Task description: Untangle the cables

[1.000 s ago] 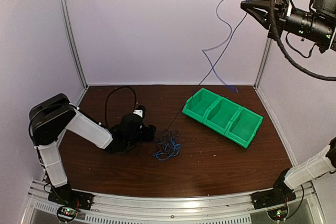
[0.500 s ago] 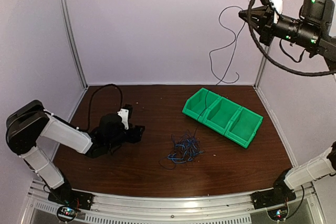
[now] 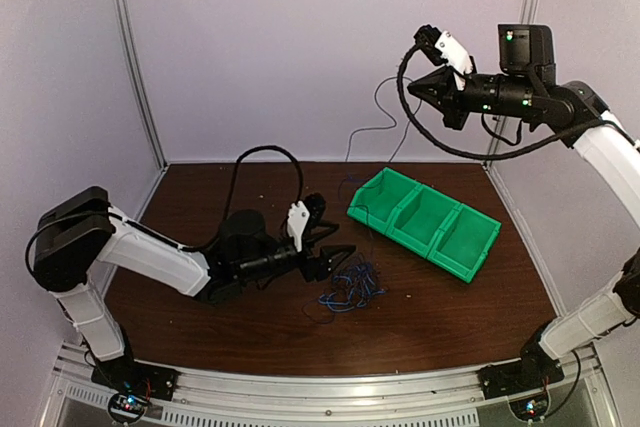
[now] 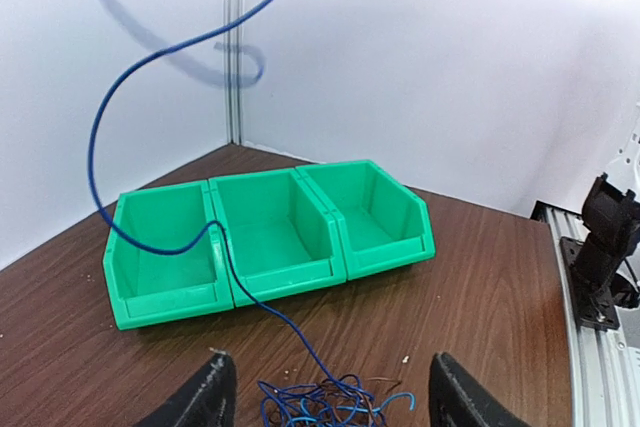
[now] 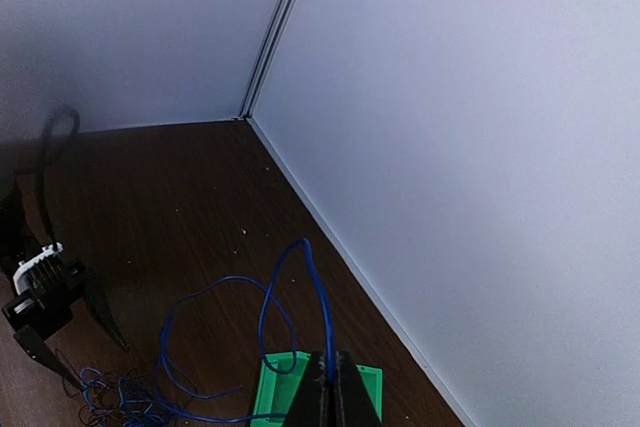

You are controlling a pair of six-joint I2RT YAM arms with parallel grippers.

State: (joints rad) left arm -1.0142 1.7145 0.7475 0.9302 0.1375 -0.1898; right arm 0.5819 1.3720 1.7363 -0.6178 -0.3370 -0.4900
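Reaching right from where it sat half a second ago, the left tool [image 3: 338, 258] is now at the left edge of the tangle, and the right tool [image 3: 413, 89] has come down and leftward from the top right corner. The tangle itself lies where it did.

On the left, the left arm stretches low over the brown table [image 3: 250, 322]. Its tool is wide open and holds nothing. The two fingers point right and sit just beside the tangle, and in the left wrist view blue loops show between the fingertips.

The tangle of cables [image 3: 350, 287] lies on the table near the middle, a small heap of thin blue loops with a few dark strands mixed in.

Just right of it and further back stands a green bin [image 3: 450, 263] with three compartments in a row, set at an angle to the table edge. All three compartments look bare inside.

One blue cable [image 5: 320, 297] leaves the tangle, runs to the bin's far left compartment, crosses its rim and climbs in loose curves through the air.

On the right, high above the far end of the bin, the right tool is closed tight on the top end of that blue cable, its tip pointing left. The cable hangs slack below it.
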